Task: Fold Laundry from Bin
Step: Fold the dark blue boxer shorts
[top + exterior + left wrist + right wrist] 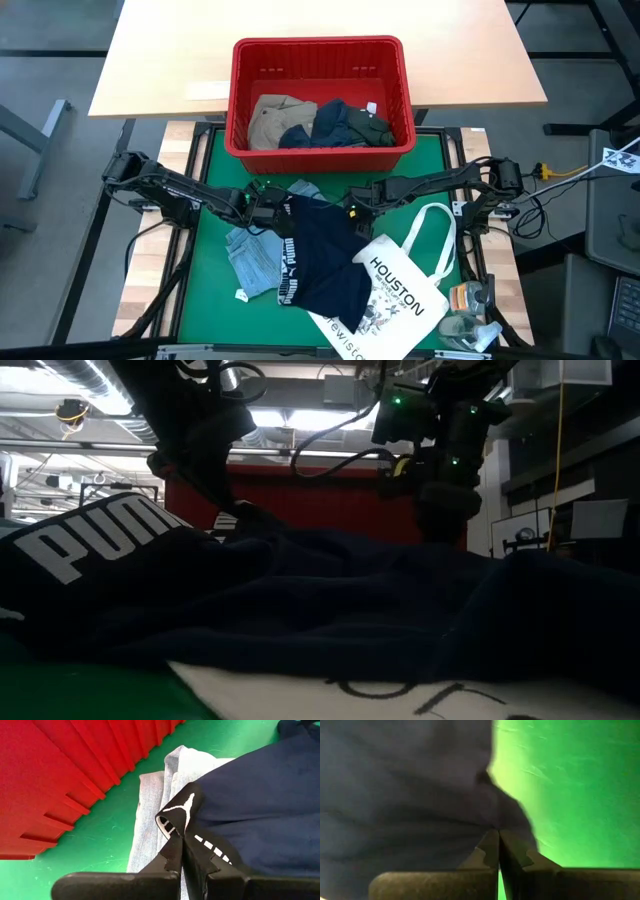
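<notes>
A navy garment with white PUMA print (320,255) lies spread on the green mat, partly over a light blue denim garment (255,255). My left gripper (268,208) is shut on its far left corner and my right gripper (352,210) on its far right edge. The red bin (320,48) stands at the far edge, holding khaki, navy and dark green laundry. In the low view the navy garment (300,590) fills the foreground, with both arms above it. My left gripper pinches a folded-over corner of the navy garment's printed band (181,817) between its two fingers, slanting down from the table's left. The cloth beyond lies on the denim (150,795) and the mat. My right gripper pinches the navy garment's edge (492,820) between its fingers, pointing steeply down, right beside the bare green mat. One layer or several, I cannot tell. The rest of the garment lies on the table.
A white HOUSTON tote bag (400,290) lies at the near right, touching the navy garment. Bottles and small items (470,310) sit at the near right corner. Bare green mat (215,290) shows along the left side.
</notes>
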You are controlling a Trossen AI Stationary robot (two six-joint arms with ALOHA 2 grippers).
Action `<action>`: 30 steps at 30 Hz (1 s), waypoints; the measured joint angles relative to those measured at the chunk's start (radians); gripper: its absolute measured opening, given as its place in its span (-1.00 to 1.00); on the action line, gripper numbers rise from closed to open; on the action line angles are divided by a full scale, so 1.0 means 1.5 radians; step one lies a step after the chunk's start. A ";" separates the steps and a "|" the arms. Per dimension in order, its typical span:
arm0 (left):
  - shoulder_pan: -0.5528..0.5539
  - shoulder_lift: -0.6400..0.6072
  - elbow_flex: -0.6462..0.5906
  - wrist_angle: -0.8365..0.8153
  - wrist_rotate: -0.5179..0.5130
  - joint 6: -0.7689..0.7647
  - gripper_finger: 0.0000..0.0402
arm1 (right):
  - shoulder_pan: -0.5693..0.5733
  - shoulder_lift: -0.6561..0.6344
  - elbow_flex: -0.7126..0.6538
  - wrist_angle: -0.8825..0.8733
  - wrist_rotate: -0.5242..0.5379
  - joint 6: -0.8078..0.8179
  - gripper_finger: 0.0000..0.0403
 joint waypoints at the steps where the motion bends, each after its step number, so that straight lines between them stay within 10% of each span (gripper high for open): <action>1: 0.001 0.000 0.000 0.000 -0.001 0.000 -1.00 | 0.000 0.000 0.000 -0.007 0.015 0.013 -0.99; 30: 0.080 0.000 0.000 -0.006 -0.035 0.084 -0.87 | 0.000 0.000 0.000 -0.003 0.286 0.134 -1.00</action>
